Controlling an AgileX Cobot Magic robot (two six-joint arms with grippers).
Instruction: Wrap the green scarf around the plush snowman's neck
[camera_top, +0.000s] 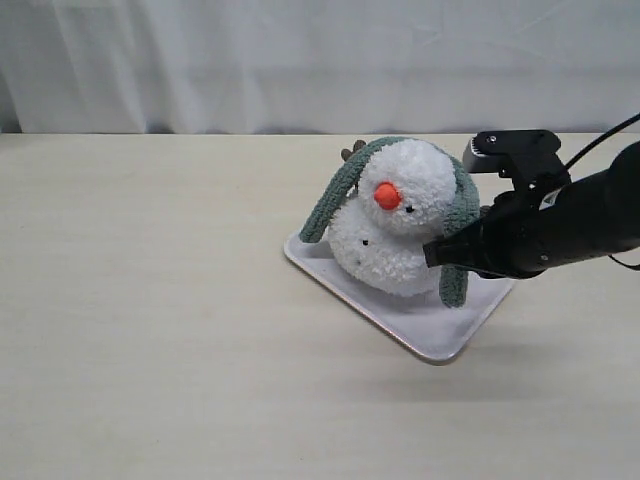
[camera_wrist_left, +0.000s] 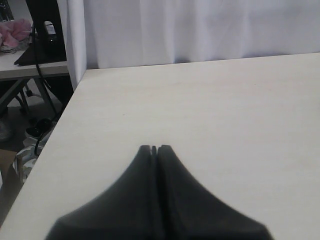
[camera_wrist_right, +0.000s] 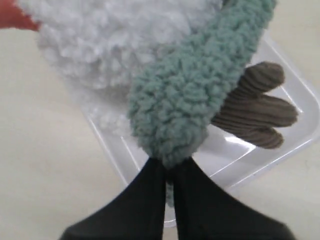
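Green scarf (camera_wrist_right: 200, 100) end pinched in right claw (camera_wrist_right: 169, 172).

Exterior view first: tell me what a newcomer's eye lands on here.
A fluffy white plush snowman with an orange cone nose sits on a white rectangular tray, right of the middle of the pale table. A long fuzzy grey-green scarf lies draped over its head, an end hanging down each side. The right arm's black fingers are shut on the right-hand end.

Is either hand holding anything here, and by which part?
The right hand pinches the green scarf near its rounded end; the left hand holds nothing.
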